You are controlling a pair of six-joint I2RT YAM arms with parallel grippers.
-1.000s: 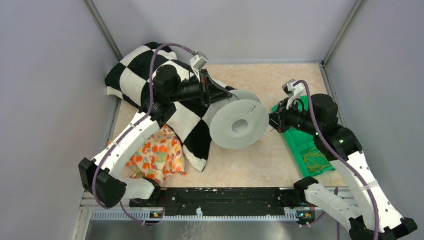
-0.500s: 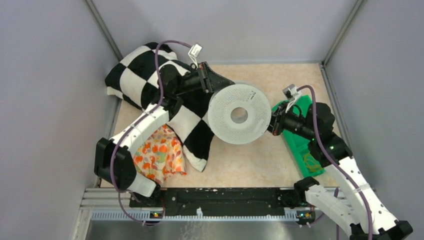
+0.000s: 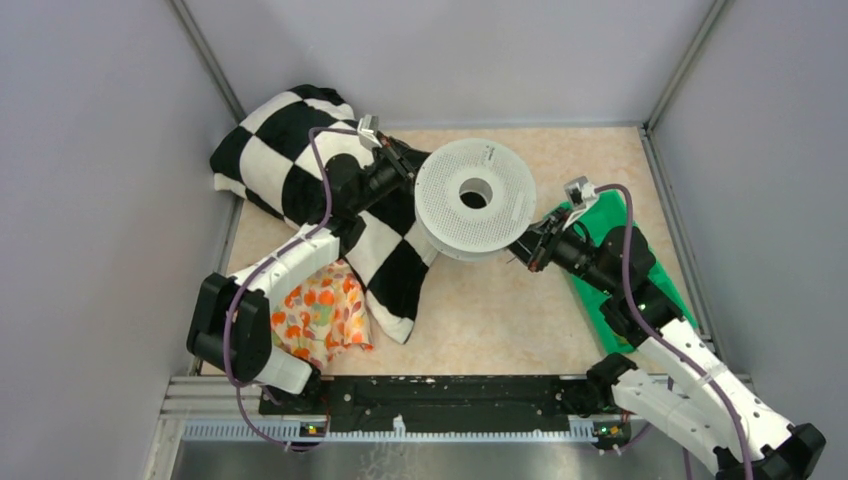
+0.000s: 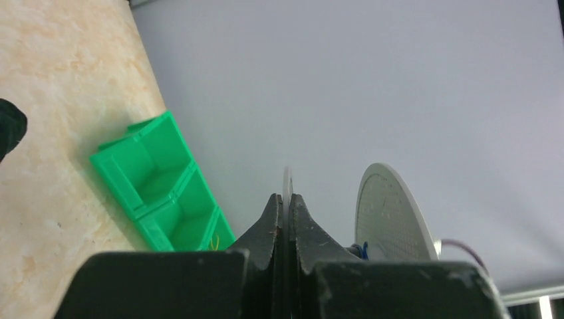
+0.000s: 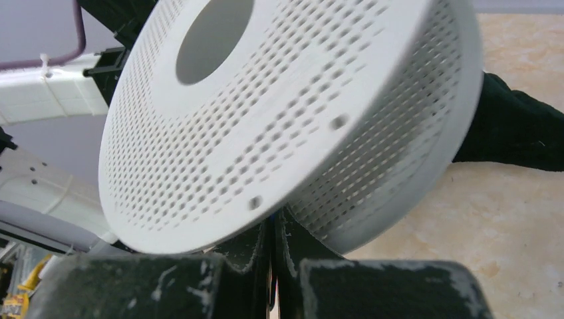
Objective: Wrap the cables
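A white perforated spool [image 3: 475,197] hangs above the table with its flat face turned up, hub hole in the middle. My left gripper [image 3: 408,164] is shut on the thin rim of one flange [image 4: 287,183]; the other flange [image 4: 392,206] stands to the right. My right gripper [image 3: 518,252] sits under the spool's [image 5: 266,113] near-right edge, its tips [image 5: 274,222] in the gap between the flanges. Its jaws are pressed on a very thin dark-blue strand, the cable [image 5: 273,218]. A bit of blue [image 4: 361,250] shows at the hub. The rest of the cable is hidden.
A black-and-white checkered cloth [image 3: 290,140] lies at the back left under my left arm, with an orange-flowered cloth [image 3: 320,310] in front of it. A green divided bin [image 3: 600,290] sits at the right under my right arm, a yellow band [image 4: 214,240] in it. Grey walls close in.
My left arm carried the spool toward the back and tipped it a little further face up. My right gripper moved a little left, staying at the rim. Both grippers stayed shut.
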